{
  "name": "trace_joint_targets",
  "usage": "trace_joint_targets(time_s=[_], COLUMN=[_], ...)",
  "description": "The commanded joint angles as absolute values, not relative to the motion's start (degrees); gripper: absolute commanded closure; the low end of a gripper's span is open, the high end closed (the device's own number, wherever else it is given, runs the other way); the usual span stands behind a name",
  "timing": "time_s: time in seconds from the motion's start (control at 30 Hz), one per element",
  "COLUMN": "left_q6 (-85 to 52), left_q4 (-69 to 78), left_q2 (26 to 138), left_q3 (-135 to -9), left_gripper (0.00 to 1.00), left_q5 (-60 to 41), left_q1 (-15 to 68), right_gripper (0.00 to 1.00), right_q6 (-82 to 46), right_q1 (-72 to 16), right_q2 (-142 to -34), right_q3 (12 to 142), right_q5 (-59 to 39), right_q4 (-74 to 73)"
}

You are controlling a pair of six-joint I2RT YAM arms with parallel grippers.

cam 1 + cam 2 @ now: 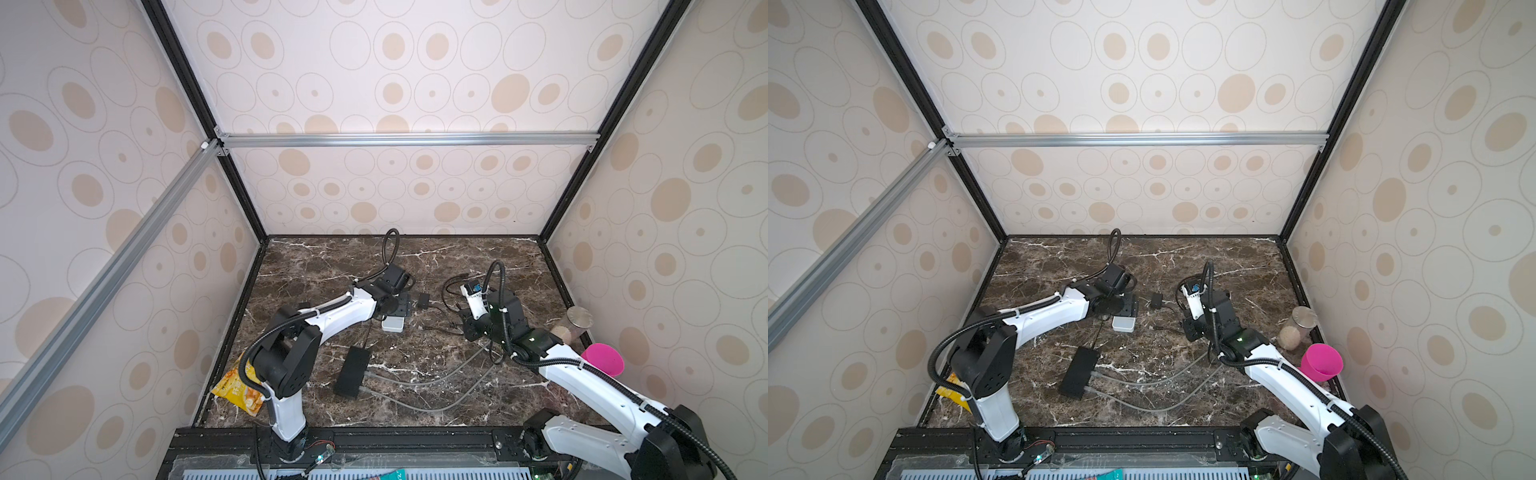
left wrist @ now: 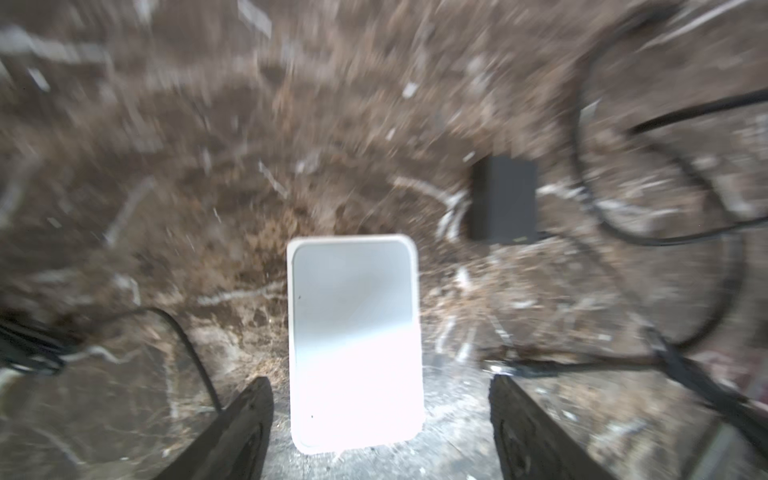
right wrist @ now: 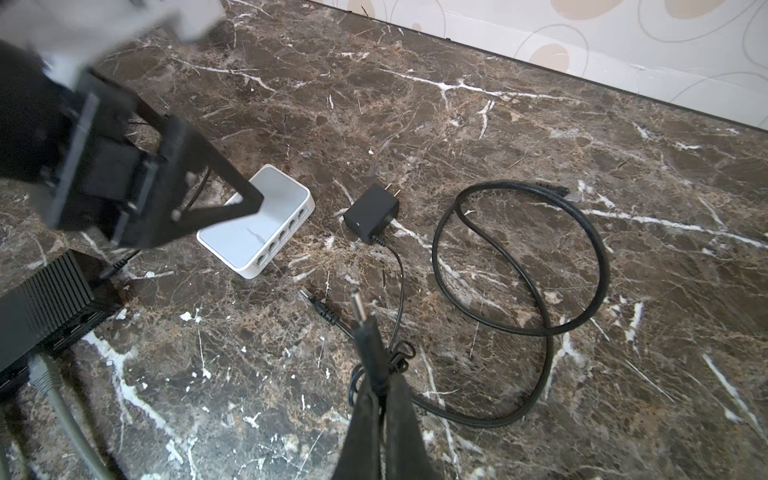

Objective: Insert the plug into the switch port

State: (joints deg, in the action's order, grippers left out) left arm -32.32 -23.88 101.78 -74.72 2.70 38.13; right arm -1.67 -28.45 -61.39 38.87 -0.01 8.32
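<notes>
The left arm (image 1: 336, 314) reached from its base at the near edge away and toward the middle. Its elbow was folded high and its wrist bent down, so that the left gripper (image 2: 380, 380) hung over the white switch (image 2: 353, 332). In the blurred left wrist view its fingers (image 2: 245, 424) stood wide apart, one on either side of the switch's near end with a gap on each side, gripping nothing. The switch lay flat on the marble tabletop (image 1: 457, 257), its row of ports turned toward the right gripper (image 3: 380, 388), with a black power adapter (image 3: 372, 212) just beside it. The right arm (image 1: 582, 374) stretched from the near right corner toward the middle, wrist dipped low. Its gripper's fingers were pressed together on the black plug (image 3: 368, 338), whose metal tip stuck out past them, aimed toward the switch but well apart from it. A second loose plug (image 3: 320, 308) lay on the marble near it.
</notes>
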Motion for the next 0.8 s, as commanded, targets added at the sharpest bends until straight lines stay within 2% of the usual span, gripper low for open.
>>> trace_joint_targets(time_s=[0.0, 0.27, 0.43, 0.5, 0.57, 0.67, 0.77], left_q6=[-23.89, -11.65, -6.49, -5.92, -6.34, -9.93, -17.14], left_q4=[-23.32, -17.70, -16.20, -16.65, -17.97, -20.21, -21.36], left_q2=[95.76, 85.31, 79.39, 77.27, 75.73, 76.45, 79.99], left_q3=[-77.40, -73.27, -72.77, -72.43, -71.67, -71.01, -70.36], left_gripper=[0.21, 0.24, 0.24, 0.19, 0.04, 0.02, 0.02], left_q5=[3.03, -5.86, -7.60, -7.14, -4.21, -1.36, -3.35], left_q1=[38.07, 38.06, 38.09, 38.14, 38.14, 38.03, 37.94], right_gripper=[1.00, 1.00, 1.00, 1.00, 1.00, 0.99, 1.00], right_q6=[-1.08, 5.02, 5.44, 4.24, 2.75, -1.80, -8.53], right_q1=[-28.61, -28.63, -28.61, -28.63, -28.64, -28.64, -28.62], right_q2=[-61.32, -64.35, -64.50, -64.92, -65.86, -66.96, -66.44], right_q3=[40.75, 47.18, 51.00, 52.96, 56.07, 60.12, 61.63], right_q5=[0.45, 3.32, 2.70, 2.72, 1.59, -0.60, -2.62], right_q4=[10.37, 17.08, 21.70, 23.42, 25.82, 28.43, 27.45])
